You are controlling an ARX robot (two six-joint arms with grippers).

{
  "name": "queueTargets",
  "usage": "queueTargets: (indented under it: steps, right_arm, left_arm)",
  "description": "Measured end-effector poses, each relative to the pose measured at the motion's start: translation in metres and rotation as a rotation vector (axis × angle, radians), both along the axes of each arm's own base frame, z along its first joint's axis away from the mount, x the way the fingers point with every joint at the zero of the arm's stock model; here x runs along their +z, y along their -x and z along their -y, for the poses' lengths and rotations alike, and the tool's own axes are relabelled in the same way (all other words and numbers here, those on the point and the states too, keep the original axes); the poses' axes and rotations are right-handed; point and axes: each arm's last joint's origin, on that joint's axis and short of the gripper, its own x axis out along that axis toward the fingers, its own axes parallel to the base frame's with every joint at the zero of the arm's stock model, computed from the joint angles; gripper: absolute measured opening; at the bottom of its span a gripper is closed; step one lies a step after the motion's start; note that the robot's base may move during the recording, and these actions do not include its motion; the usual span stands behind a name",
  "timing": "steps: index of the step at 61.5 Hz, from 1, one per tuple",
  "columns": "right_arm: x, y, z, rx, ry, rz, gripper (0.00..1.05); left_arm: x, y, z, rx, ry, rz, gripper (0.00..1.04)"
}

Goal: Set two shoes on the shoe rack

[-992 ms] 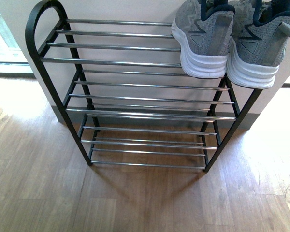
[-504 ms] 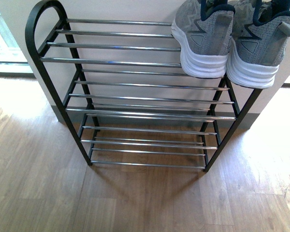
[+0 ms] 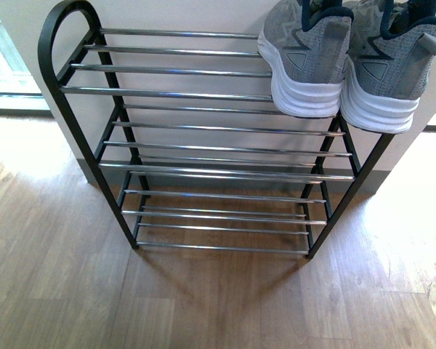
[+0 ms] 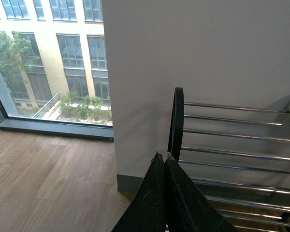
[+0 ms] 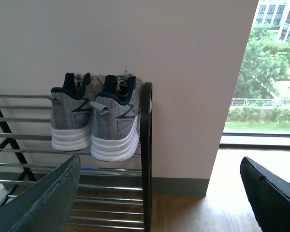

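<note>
Two shoes [image 3: 309, 54] sit side by side, touching, heels outward, on the top shelf of the shoe rack [image 3: 196, 91], at its right end. Left pincer [image 4: 163, 162] clenched, empty, at the rack's opposite end. Right pincer [image 5: 159, 164] released, facing the shoes.

Scuffed black end effector fingers [image 5: 38, 203]

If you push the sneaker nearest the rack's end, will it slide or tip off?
It would probably slide: the sneaker sits on smooth chrome rods. Its heel seems to overhang the front rod, so a forward nudge might tip it off the shoe rack.
</note>
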Motion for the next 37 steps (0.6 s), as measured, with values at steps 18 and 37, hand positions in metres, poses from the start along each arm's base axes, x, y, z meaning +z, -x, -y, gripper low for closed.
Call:
queueTargets:
  steps: [18, 37]
  right_arm:
    - [0.000, 0.000, 0.000, 0.000, 0.000, 0.000, 0.96]
    - [0.000, 0.000, 0.000, 0.000, 0.000, 0.000, 0.96]
  left_arm:
    - [-0.010, 0.012, 0.000, -0.001, 0.000, 0.011, 0.01]
    - [-0.008, 0.021, 0.000, -0.001, 0.000, 0.020, 0.01]
